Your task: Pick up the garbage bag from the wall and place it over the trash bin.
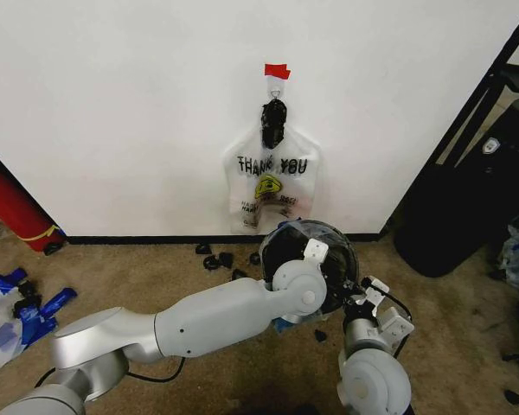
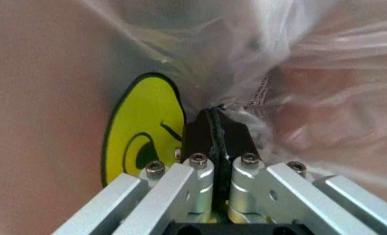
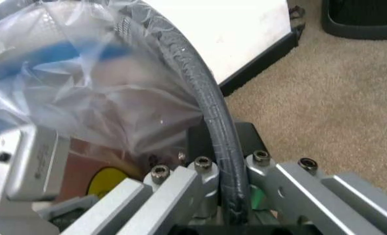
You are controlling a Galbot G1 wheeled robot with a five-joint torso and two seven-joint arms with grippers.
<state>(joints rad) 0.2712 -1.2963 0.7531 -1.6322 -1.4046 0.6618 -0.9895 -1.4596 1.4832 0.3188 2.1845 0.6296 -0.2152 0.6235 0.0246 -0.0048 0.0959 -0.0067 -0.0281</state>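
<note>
Right wrist view has the right claw [image 3: 223, 161] pinching the trash bin [image 3: 200, 98] rim. Inside the bin, the left claw [image 2: 218, 132] pinches the garbage bag [image 2: 265, 58]. Another bag [image 1: 271, 186] hangs on the wall [image 1: 112, 104].

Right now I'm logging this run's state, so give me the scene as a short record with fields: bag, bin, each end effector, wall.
bag: clear plastic with yellow logo, draped in the bin
bin: dark round bin on carpet by the wall
left end effector: shut on bag plastic inside the bin
right end effector: shut on the bin rim
wall: white, a THANK YOU bag hanging under red tape
</note>
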